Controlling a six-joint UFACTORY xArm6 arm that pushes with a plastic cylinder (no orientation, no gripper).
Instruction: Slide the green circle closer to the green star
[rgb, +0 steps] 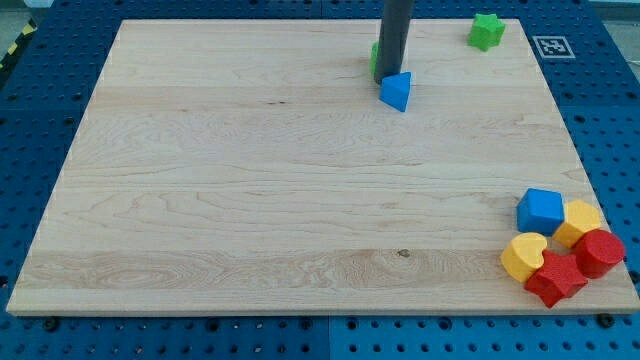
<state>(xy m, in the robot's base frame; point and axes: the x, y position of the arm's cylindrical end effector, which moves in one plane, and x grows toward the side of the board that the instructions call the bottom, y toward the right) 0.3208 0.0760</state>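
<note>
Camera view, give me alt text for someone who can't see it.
A dark rod's tip sits near the wooden board's top edge, hiding most of the green circle, with a blue triangle touching it. The green star lies top right; blue, yellow and red blocks cluster bottom right.

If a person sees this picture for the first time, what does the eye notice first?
Probably the dark rod coming down at the view's top centre, my tip by the blue triangle, hiding most of the green circle. Next, the coloured cluster at bottom right, and the green star at top right.
</note>
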